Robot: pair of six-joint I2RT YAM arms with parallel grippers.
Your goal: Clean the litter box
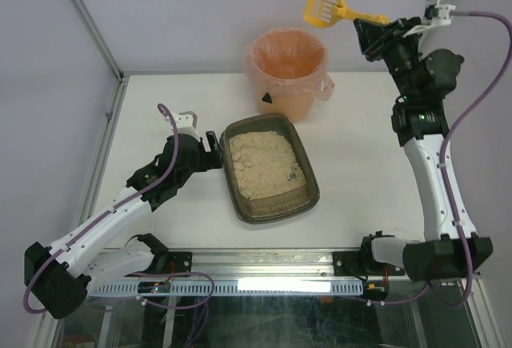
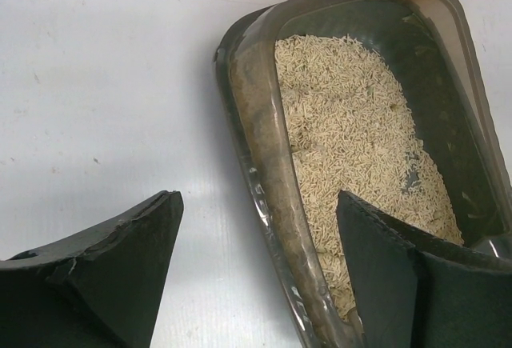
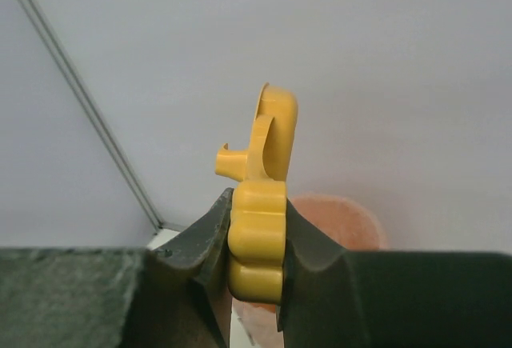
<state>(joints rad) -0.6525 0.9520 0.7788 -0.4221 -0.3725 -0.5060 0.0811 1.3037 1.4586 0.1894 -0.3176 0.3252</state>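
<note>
The litter box (image 1: pixel 272 214), a dark grey-brown tray of beige litter, lies mid-table. A small dark clump (image 1: pixel 294 177) sits in the litter near its right wall. My left gripper (image 1: pixel 214 150) is open and straddles the box's left rim. In the left wrist view the gripper (image 2: pixel 260 268) has one finger over the table outside and the other over the litter, with the rim (image 2: pixel 248 100) between them, not clamped. My right gripper (image 1: pixel 372 32) is shut on the handle of the yellow slotted scoop (image 1: pixel 328 4), held high above the bucket. The handle (image 3: pixel 258 240) shows pinched between the fingers.
The orange-pink bag-lined bucket (image 1: pixel 288 72) stands just behind the litter box; it also shows behind the scoop in the right wrist view (image 3: pixel 352 224). A metal frame post (image 1: pixel 88 24) and table edge run along the left. White walls close the back.
</note>
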